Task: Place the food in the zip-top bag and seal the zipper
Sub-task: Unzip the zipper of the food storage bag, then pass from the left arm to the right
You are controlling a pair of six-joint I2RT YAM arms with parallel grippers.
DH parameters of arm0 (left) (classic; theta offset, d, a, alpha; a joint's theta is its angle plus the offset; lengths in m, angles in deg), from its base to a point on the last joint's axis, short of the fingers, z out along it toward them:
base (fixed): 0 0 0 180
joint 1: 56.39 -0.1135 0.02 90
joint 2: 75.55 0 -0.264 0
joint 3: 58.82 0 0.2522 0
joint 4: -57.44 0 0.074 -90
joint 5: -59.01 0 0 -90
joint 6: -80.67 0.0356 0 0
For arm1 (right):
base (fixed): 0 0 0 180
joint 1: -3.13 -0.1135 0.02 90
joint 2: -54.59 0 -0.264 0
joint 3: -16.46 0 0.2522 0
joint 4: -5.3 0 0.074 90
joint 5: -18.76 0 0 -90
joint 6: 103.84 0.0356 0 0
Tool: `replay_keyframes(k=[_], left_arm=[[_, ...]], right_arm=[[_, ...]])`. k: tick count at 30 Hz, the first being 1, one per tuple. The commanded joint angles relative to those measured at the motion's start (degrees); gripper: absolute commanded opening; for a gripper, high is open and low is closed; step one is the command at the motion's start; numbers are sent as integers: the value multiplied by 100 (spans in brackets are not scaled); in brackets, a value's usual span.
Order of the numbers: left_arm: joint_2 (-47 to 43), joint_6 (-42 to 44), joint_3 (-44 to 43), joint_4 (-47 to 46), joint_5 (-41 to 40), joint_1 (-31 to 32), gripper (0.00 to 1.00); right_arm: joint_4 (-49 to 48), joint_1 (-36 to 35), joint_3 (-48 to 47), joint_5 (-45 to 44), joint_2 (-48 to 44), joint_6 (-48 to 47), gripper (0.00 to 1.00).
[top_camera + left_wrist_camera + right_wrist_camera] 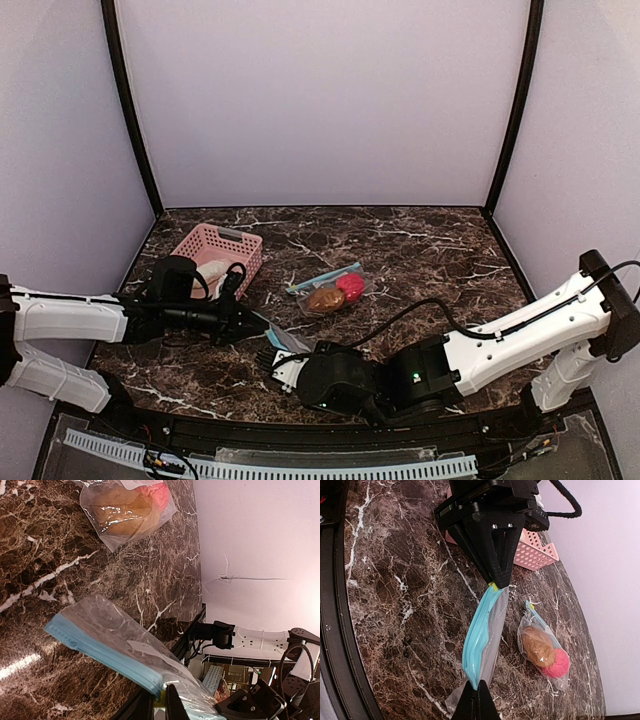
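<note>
Here, left gripper [496,581] and right gripper [477,692] each pinch one end of the zip-top bag [495,622], zipper [474,642] slack between them; bun [535,645] and red ball [556,664] lie in a second bag [525,624] just beyond, rightward.

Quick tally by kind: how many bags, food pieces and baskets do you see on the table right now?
Zip-top bags: 2 (empty bag, filled bag)
Food pieces in view: 3 (bun, red ball, whitish piece)
Baskets: 1 (pink basket)
Total: 6
</note>
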Motion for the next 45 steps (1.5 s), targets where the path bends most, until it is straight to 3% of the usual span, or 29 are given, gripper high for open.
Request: replay_keyframes(k=[1, 14, 16, 18, 19, 22, 27, 34, 45], left_arm=[[132, 232, 90, 291, -686, -407, 1], [160, 213, 57, 29, -336, -705, 1], [118, 282, 9, 117, -201, -704, 1], [32, 305, 13, 153, -61, -689, 1], [-6, 278, 31, 147, 0, -661, 1], [-234, 286, 71, 227, 58, -553, 1], [-611, 118, 255, 376, -154, -350, 1], [-1009, -183, 455, 449, -576, -189, 1], [-1015, -321, 449, 406, -838, 114, 1]], right_arm=[[157, -275, 74, -13, -328, 146, 0], [333, -325, 69, -211, -329, 487, 0], [374, -309, 17, -287, -345, 693, 18], [375, -246, -15, -272, -407, 920, 44], [378, -193, -27, -233, -443, 1058, 51], [360, 69, -27, -3, -594, 1472, 64], [327, 512, -252, 574, -506, 1884, 78], [676, 752, -1184, 828, 394, 2089, 79], [944, 849, -2309, 960, 1553, 2161, 69]])
